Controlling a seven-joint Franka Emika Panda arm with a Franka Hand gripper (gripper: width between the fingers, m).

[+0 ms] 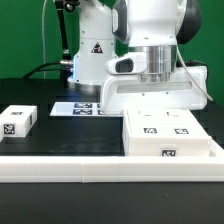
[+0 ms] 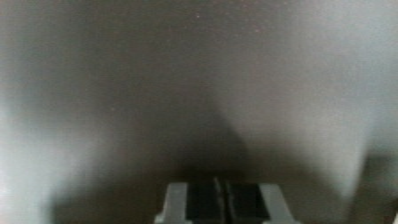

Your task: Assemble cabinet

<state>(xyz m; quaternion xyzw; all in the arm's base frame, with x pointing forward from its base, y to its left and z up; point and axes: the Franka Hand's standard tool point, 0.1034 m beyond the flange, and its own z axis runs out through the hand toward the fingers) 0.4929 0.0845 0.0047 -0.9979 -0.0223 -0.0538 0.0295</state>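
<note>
The cabinet (image 1: 170, 135), a large white box, lies at the exterior view's right with two tags on its top face and one on its front. My gripper (image 1: 152, 108) hangs straight down at the cabinet's far side. Its wide white hand sits just behind the box and the fingertips are hidden there. In the wrist view the gripper (image 2: 219, 200) shows its two fingers (image 2: 183, 203) standing together with nothing seen between them. A blurred pale surface (image 2: 196, 90) fills that view, very close; I cannot tell whether the fingers touch it.
A small white tagged block (image 1: 18, 120) lies at the exterior view's left. The marker board (image 1: 80, 108) lies flat behind the middle, in front of the robot base (image 1: 90, 55). A white ledge (image 1: 60, 165) runs along the table's front.
</note>
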